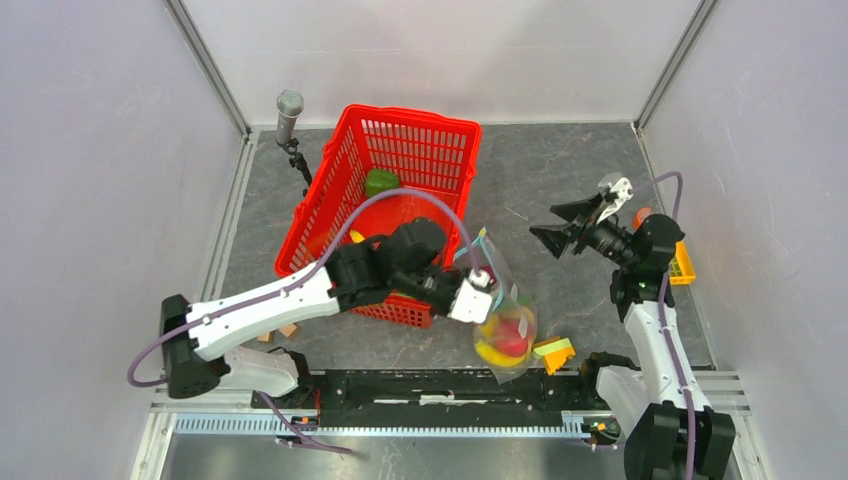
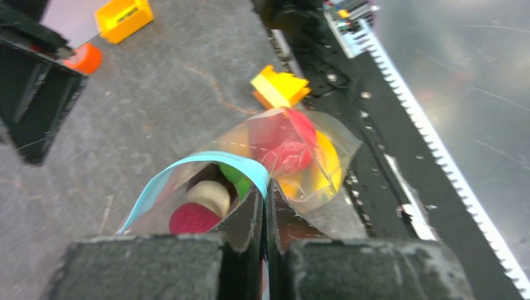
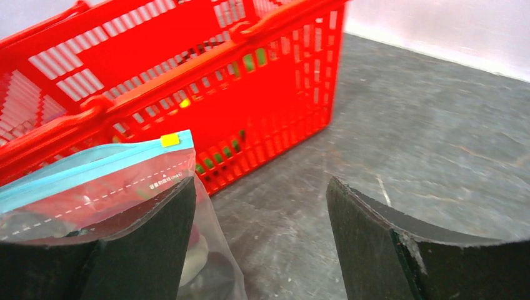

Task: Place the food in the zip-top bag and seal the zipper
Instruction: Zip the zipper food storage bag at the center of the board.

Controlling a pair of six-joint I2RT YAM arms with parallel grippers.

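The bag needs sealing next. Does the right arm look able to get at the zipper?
Probably yes: the open right claw faces the zipper with nothing between; the left claw pinches it at one spot only.

Your grey table carries a red basket back-left, a block stack near the front edge, and at far right a yellow crate with a round orange toy near it.

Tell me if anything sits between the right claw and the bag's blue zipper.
Nothing visible does. The right claw is open and faces the zipper across open air; the red basket stands behind the bag, not in between. The left claw is shut on the bag at its mouth.
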